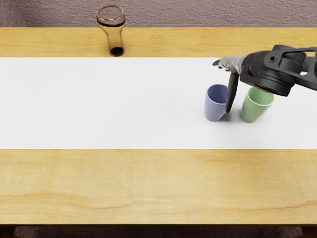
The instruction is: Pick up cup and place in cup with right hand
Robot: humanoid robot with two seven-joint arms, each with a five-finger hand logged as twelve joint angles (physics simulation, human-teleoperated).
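I note smooth, matt plastic-looking surfaces on the blue cup (pixel 214 110) and green cup (pixel 250 112). I record clear, glossy glass on the tumbler (pixel 114 37), light grained wood on the table (pixel 148 186), and rough plaster-like texture on the wall (pixel 188 14).

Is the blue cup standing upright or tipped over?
Upright: the blue cup has its rim up, base on the white runner.

So the blue cup (pixel 214 108)'s slightly covered by the right hand (pixel 241 67)'s downward-pointing finger (pixel 231 94), green cup (pixel 251 110) parked nearby.
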